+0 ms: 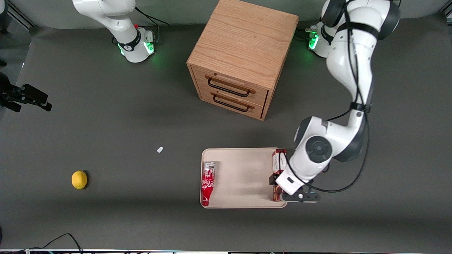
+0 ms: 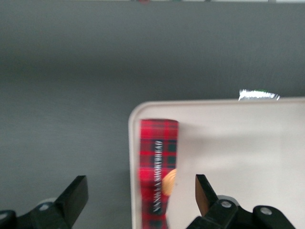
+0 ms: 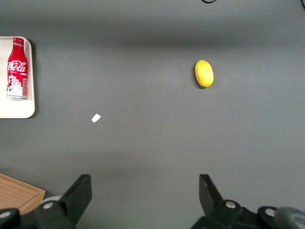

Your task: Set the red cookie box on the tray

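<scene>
1 red cookie box (image 2: 158, 174) rests on the tray (image 2: 238, 157) edge; open gripper (image 2: 140, 195) straddles it; next, retreat upward.

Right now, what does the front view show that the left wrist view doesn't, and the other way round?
Of the two, only the front view shows the cola bottle lying on the tray, the wooden drawer cabinet, the lemon toward the parked arm's end of the table, and a small white scrap. Only the left wrist view shows the gripper open, its fingers apart on either side of the red cookie box without touching it. Both show the box lying on the tray along its edge toward the working arm, with the gripper above it.
</scene>
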You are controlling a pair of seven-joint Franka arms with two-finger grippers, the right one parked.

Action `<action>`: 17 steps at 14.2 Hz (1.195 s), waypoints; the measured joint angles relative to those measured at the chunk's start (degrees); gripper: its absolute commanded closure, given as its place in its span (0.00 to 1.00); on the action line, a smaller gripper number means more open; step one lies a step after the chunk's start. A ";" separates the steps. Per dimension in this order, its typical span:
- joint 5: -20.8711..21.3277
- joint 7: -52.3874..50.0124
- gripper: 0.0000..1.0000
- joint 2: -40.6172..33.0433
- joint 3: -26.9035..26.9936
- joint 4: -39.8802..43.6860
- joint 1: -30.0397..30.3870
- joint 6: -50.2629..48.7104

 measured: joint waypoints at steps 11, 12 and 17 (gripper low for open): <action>-4.25 12.88 0.00 -33.05 0.53 -18.58 18.85 -23.25; -4.25 14.37 0.00 -35.17 0.54 -19.80 20.24 -24.89; -4.20 21.16 0.00 -42.99 0.56 -25.84 24.45 -26.65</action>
